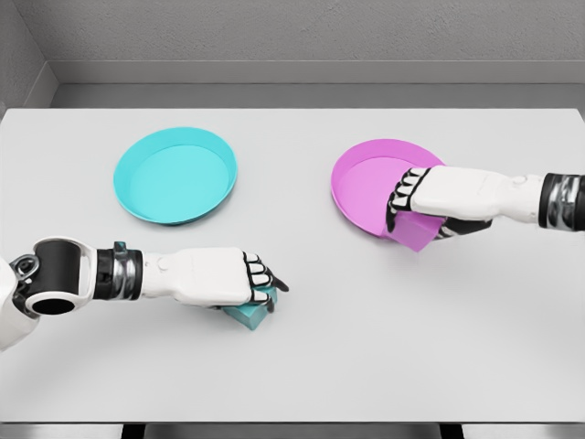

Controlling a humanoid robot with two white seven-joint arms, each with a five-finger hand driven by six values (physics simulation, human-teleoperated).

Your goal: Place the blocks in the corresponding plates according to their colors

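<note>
Gripping a pink block [418,231], the right hand [422,203] holds it over the near rim of the pink plate [364,183]. Curled fingers of the left hand [239,279] clasp a teal block [248,315] on the desk [393,338], well below the teal plate [174,174].

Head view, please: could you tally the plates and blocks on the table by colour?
Teal: 2, a teal plate and a teal block under the left hand.
Pink: 2, a pink plate and a pink block gripped by the right hand at the plate's edge.
Total: 4.
</note>
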